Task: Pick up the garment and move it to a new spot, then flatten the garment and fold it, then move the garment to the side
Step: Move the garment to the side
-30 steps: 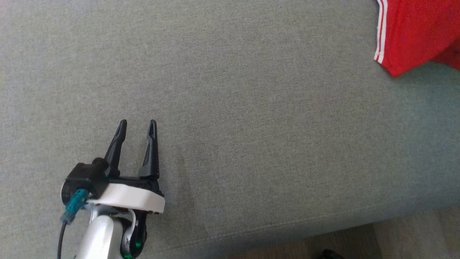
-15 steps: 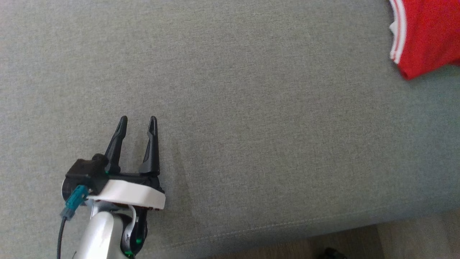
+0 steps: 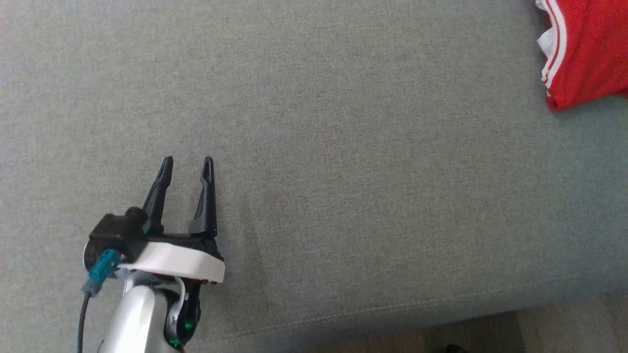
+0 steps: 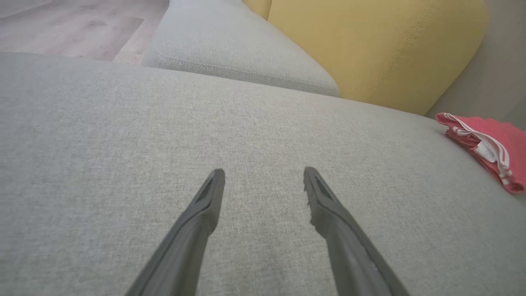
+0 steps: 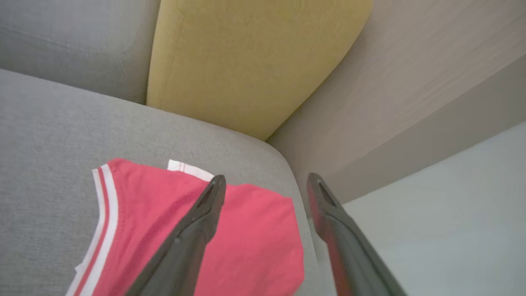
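At the far right corner of the grey woven sofa seat [image 3: 343,147], the head view shows the garment [image 3: 588,49], a red mesh jersey with white-and-red striped trim, lying in a compact bundle partly cut off by the frame. My left gripper [image 3: 188,164] sits well apart from it, over the front left part of the seat. Its pale forearm rises from the bottom edge and its 2 dark fingers point toward the seat's back, spread with nothing between them.

From the left wrist, the left gripper's fingers run low over bare fabric. The garment lies off to the right near the back edge, layered as if folded, below a mustard-yellow cushion [image 4: 370,45].

From the right wrist, the right gripper [image 5: 267,179] is tipped down over that corner with its jaws wide and empty. 1 finger crosses the red cloth and the other lies past the seat's right edge. I cannot tell whether a tip touches the mesh.

I judge the set-aside nearly done, with only the retreat left. I would draw the right arm back along the fingers' own line, slowly, so no tip snags the mesh and drags the fold open, and I would leave the left arm parked.
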{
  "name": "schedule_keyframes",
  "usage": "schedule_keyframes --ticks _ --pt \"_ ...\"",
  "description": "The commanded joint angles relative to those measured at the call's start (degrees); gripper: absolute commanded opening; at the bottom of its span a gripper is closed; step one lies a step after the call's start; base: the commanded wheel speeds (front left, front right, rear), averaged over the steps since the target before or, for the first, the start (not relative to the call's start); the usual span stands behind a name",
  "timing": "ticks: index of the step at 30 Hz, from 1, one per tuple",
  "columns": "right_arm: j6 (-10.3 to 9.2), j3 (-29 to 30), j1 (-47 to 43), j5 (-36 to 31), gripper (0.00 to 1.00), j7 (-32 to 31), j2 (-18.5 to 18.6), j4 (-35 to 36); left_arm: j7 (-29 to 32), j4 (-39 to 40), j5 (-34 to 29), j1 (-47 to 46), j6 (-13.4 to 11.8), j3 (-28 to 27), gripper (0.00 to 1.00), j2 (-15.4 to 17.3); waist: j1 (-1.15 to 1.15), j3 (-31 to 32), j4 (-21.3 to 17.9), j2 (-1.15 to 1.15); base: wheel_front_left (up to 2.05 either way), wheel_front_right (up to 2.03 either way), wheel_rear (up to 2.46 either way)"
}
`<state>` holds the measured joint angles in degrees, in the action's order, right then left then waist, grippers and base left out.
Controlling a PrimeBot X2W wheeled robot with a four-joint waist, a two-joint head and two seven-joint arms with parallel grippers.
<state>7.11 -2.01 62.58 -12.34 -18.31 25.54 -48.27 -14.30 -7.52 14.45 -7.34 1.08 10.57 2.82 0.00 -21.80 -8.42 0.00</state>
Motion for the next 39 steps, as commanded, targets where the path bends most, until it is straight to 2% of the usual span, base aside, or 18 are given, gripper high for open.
schedule_keyframes --ticks 1,11,18,25,33,39 --pt "0.37 0.0 -0.4 -0.1 1.00 0.7 -0.1 2.0 -0.7 1.6 0.2 -0.7 0.2 -1.6 1.00 0.1 0.00 0.4 0.0 0.00 0.00 0.00 0.00" --pt "0.37 3.4 -3.4 3.9 1.00 12.6 -8.5 0.4 -0.7 1.7 -0.3 0.7 -0.4 -3.2 1.00 0.1 0.00 5.2 0.2 0.00 0.00 0.00 0.00" --pt "0.37 1.1 -6.3 8.9 1.00 20.9 -14.7 -0.7 -0.7 2.1 -0.5 2.0 -1.9 -5.8 1.00 0.1 0.00 9.1 0.8 0.00 0.00 0.00 0.00" --pt "0.37 -1.7 -13.3 13.4 1.00 27.4 -20.1 0.7 -0.7 2.1 0.4 4.1 -4.1 -6.9 1.00 0.1 0.00 13.8 2.1 0.00 0.00 0.00 0.00" --pt "0.37 -3.1 -25.4 18.2 1.00 31.1 -22.5 5.8 -0.7 0.8 0.9 7.0 -6.1 -7.1 1.00 0.1 0.00 18.6 4.1 0.00 0.00 0.00 0.00" --pt "0.37 -6.5 -34.8 24.6 1.00 32.4 -22.6 12.9 -0.7 -0.3 1.0 8.5 -6.3 -6.9 1.00 0.1 0.00 20.3 5.4 0.00 0.00 0.00 0.00"
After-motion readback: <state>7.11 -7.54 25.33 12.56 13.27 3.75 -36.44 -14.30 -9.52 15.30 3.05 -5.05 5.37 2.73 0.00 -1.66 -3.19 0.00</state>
